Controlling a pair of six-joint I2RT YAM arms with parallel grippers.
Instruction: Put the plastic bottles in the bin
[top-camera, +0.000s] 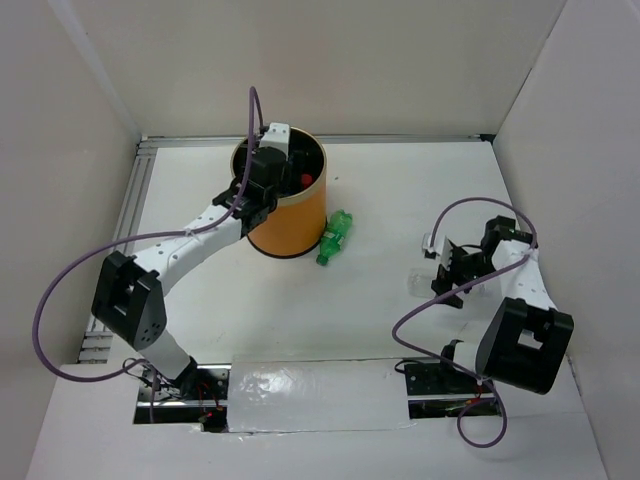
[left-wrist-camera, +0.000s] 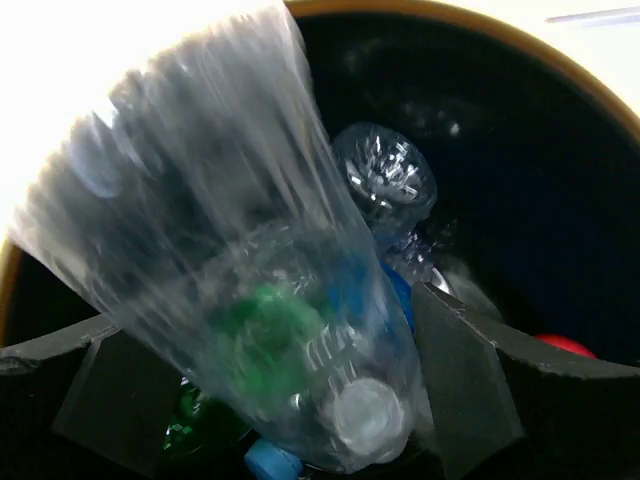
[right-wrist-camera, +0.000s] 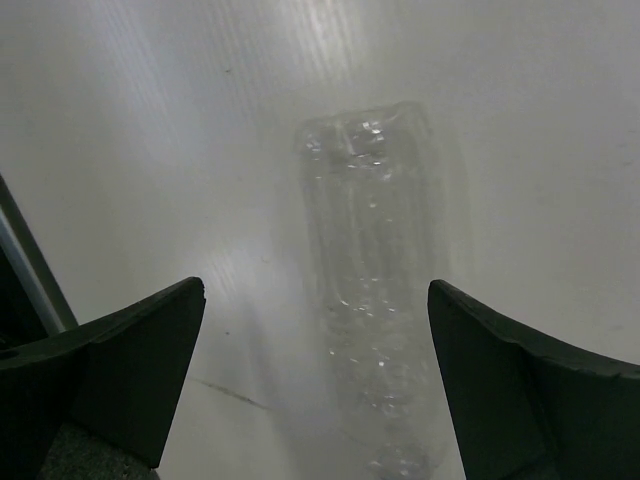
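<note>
Over the mouth of the orange bin, the left gripper is hovering with its fingers standing wide apart. A blurred clear bottle is hanging cap-down between them, slanting from upper left to lower right in the wrist view. Its neck is sitting close against the finger on the right and well clear of the one on the left. Below it, inside the bin's black interior, another clear bottle, a green bottle, a blue cap and a red cap are lying piled together. Across the white table, the right gripper is hovering low with its fingers spread wide. A lone clear bottle is lying flat on the surface between them, running lengthwise away from the camera, nearer the finger on the right and touching neither. A second green bottle is lying on its side just beside the bin's right wall
</note>
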